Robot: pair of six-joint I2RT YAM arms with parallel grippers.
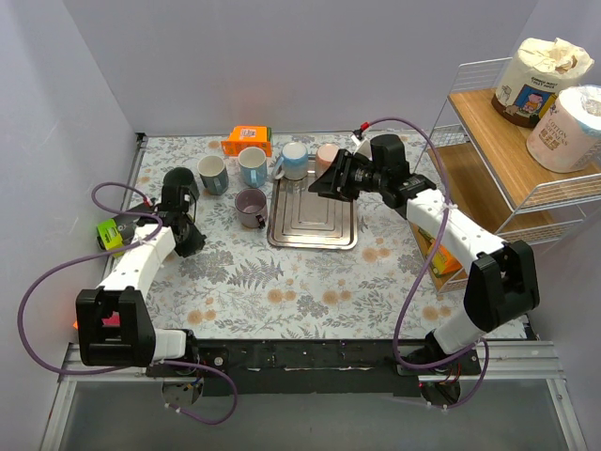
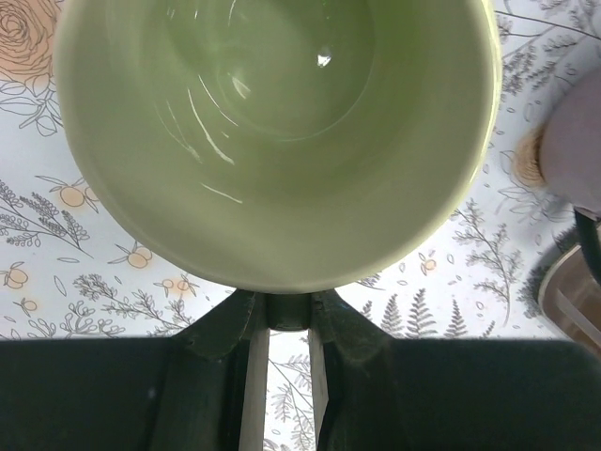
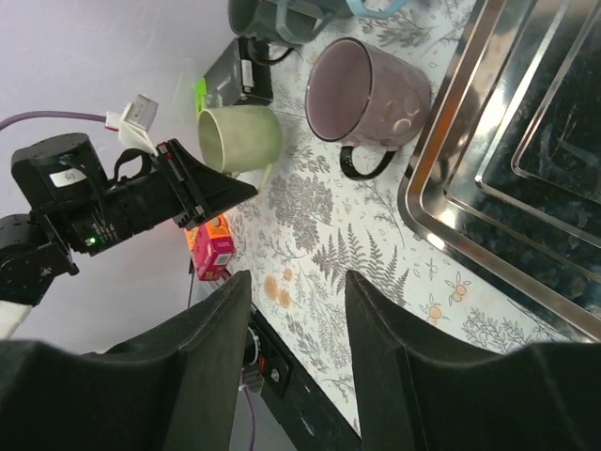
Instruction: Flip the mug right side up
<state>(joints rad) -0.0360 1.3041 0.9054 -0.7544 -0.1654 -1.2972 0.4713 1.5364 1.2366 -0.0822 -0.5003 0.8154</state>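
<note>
A pale green mug is upright over the floral table, its mouth facing my left wrist camera, which looks straight into its bowl. My left gripper is shut on the mug at its side, where the handle is. In the top view the mug is hidden under my left gripper. My right gripper is open and empty. It hovers over the steel tray, seen in the top view.
A purple mug stands upright just right of the left gripper. Several upright mugs and an orange box line the back. A small black device sits at the left edge. A wire rack stands at the right.
</note>
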